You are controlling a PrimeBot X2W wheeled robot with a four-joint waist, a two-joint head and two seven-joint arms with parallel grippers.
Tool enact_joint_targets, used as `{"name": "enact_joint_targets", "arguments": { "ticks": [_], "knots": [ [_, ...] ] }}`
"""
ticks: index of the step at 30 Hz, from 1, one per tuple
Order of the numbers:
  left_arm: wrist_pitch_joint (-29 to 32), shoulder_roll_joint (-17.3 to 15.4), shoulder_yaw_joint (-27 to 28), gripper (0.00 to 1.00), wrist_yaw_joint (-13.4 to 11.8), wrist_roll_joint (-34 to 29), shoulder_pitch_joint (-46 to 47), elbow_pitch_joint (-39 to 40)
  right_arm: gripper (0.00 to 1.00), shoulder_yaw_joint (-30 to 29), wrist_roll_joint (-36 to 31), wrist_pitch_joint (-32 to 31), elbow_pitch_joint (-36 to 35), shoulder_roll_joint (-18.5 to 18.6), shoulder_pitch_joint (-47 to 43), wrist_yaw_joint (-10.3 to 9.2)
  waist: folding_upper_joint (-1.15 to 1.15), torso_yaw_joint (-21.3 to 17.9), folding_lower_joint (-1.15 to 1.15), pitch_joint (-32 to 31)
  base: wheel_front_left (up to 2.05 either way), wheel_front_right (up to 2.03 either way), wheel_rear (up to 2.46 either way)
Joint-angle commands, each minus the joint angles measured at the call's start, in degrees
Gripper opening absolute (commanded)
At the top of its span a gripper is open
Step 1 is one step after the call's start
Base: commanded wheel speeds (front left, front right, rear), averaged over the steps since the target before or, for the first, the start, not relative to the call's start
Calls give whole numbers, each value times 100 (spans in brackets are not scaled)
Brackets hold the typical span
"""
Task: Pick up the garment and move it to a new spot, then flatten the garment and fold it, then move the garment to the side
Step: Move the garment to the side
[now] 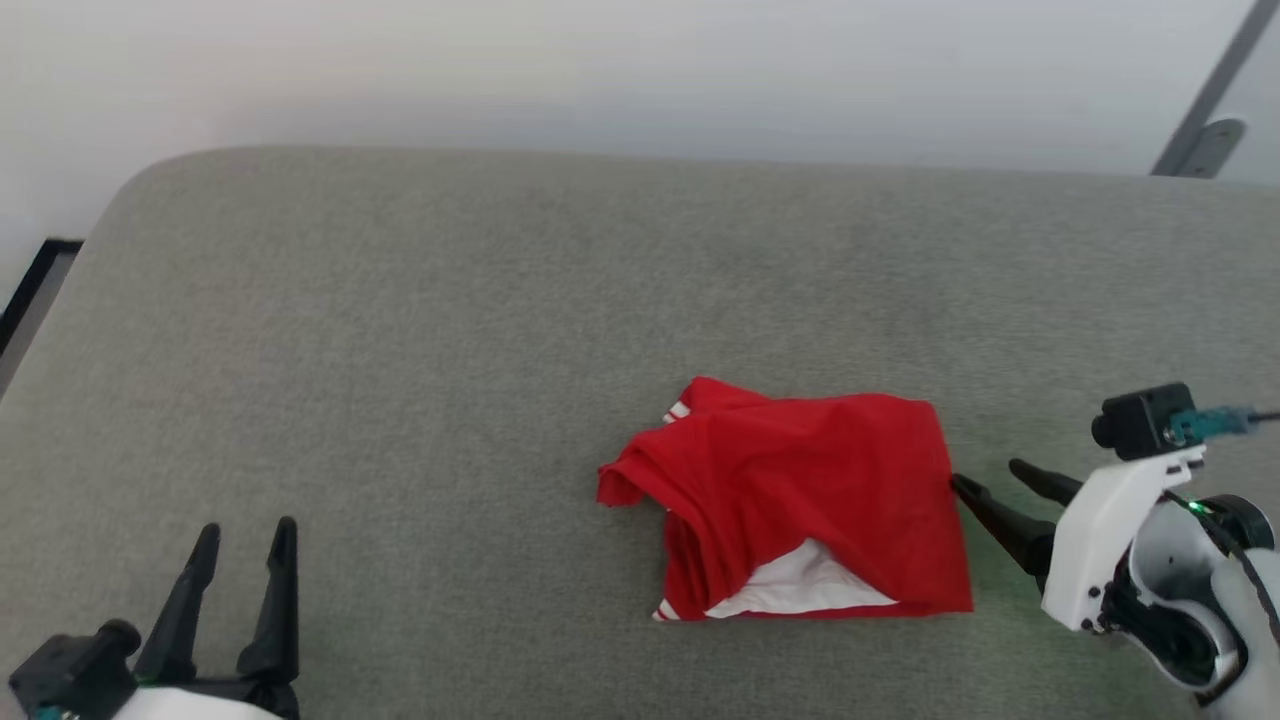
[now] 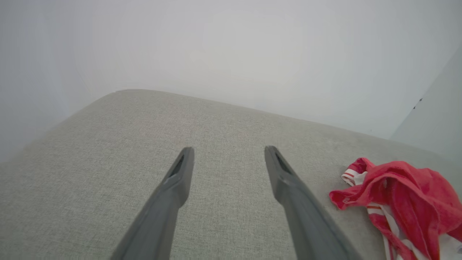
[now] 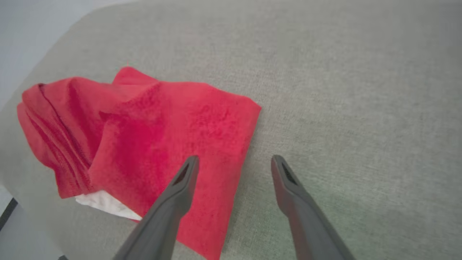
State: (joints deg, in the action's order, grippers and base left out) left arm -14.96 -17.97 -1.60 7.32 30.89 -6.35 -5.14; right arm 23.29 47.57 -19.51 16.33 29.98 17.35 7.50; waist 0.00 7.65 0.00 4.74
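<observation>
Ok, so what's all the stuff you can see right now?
Shirt: one, red with white parts and striped trim, lying crumpled on the cushion, right of the middle.
Cushion: one, grey fabric, under the shirt.
Wall: one, pale, behind the cushion.
Bar: one, grey metal, slanting in the upper right corner.
Left gripper: one, dark fingers, open, lower left, well away from the shirt.
Right gripper: one, dark fingers, open, at the shirt's right edge.
</observation>
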Motion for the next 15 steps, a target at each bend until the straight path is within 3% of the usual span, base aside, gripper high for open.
{"name": "enact_joint_targets", "arguments": {
  "ticks": [1,8,15],
  "knots": [
    [-27,4,-36,100,20,24,121,-13,100,14,124,-184,57,19,107,-3,0,125,0,124,0,0,0],
    [-27,4,-282,100,20,95,397,-149,100,245,221,-1377,451,127,549,-3,0,391,0,355,0,0,0],
    [-27,18,-409,100,21,154,562,-238,100,525,306,-2423,906,-100,824,-3,0,563,0,525,0,0,0]
  ]
}}
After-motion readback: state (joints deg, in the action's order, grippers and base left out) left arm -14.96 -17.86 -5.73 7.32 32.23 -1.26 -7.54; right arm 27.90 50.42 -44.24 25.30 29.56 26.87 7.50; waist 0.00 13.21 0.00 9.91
